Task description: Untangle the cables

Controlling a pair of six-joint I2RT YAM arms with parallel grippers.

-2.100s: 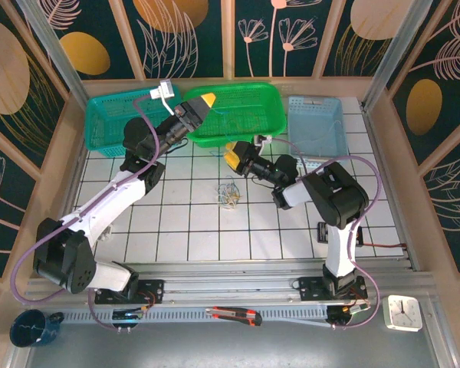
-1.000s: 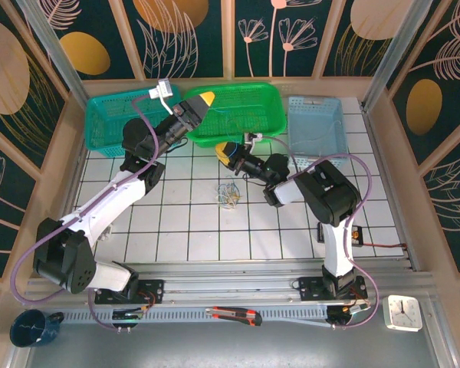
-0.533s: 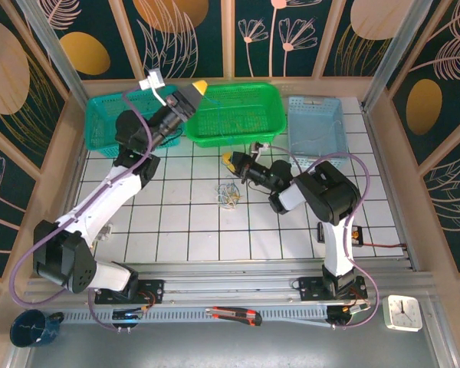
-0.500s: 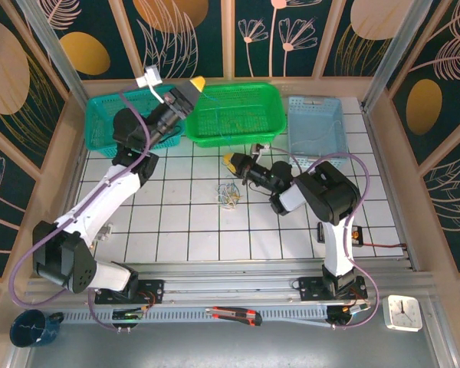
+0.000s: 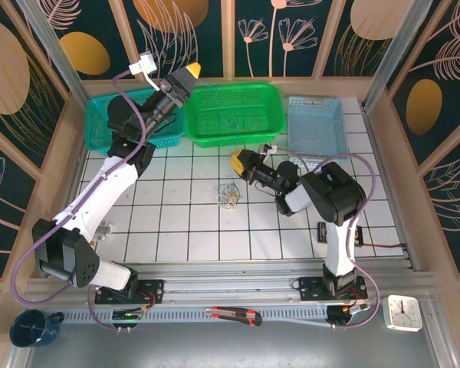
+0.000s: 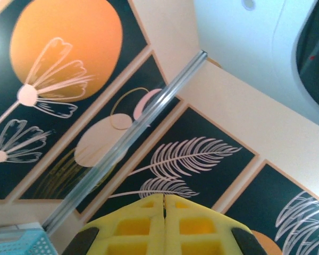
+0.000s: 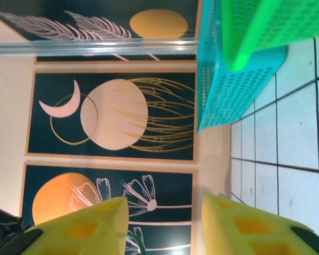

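Cables (image 5: 230, 193), a small tangle of thin wires, are seen from above on the white tiled table (image 5: 176, 230), near the right gripper (image 5: 238, 159) but apart from it. The left gripper (image 5: 190, 73) is held high between a teal basket (image 5: 107, 115) and a green basket (image 5: 234, 115). In the left wrist view, yellow fingers (image 6: 127, 228) are pressed together, holding a thin blue cable. In the right wrist view, the fingers (image 7: 90, 228) are parted, with nothing held.

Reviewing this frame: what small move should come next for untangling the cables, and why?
Probably swing the right hand down to the cables and take one loop. It is open and hangs just beyond the bunch, which lies on the tiled table. The left hand is shut, raised near the green basket.
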